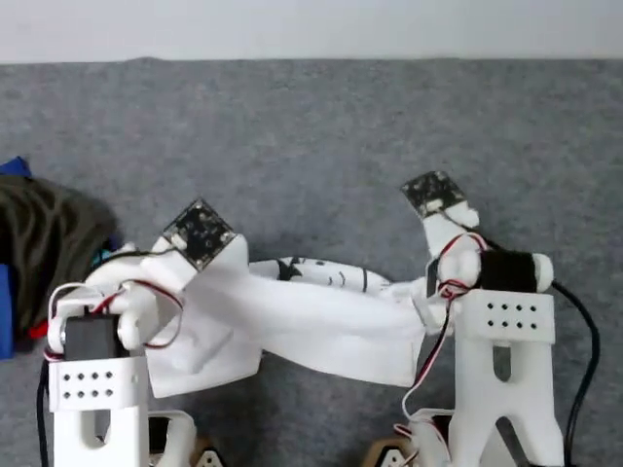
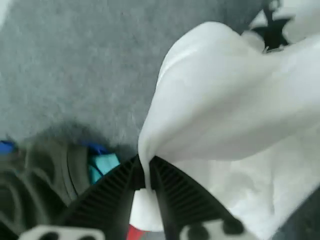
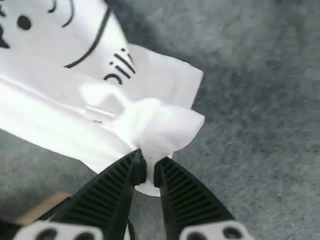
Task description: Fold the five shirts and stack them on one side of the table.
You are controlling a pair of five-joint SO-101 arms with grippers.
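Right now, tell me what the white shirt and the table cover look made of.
The white shirt: soft matte cloth, likely cotton knit; it drapes and bunches in folds. The table cover: grey felt or short-pile carpet, apparently; fuzzy, mottled, no shine.

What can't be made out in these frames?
- High view: pile of clothes cut off by the left edge; count unclear.
- High view: print on the white shirt mostly hidden by its own folds; right wrist view's edge cuts it.
- High view: shirt's held corners hidden under the arms.
- Left wrist view: clothes beyond the left gripper blurred.
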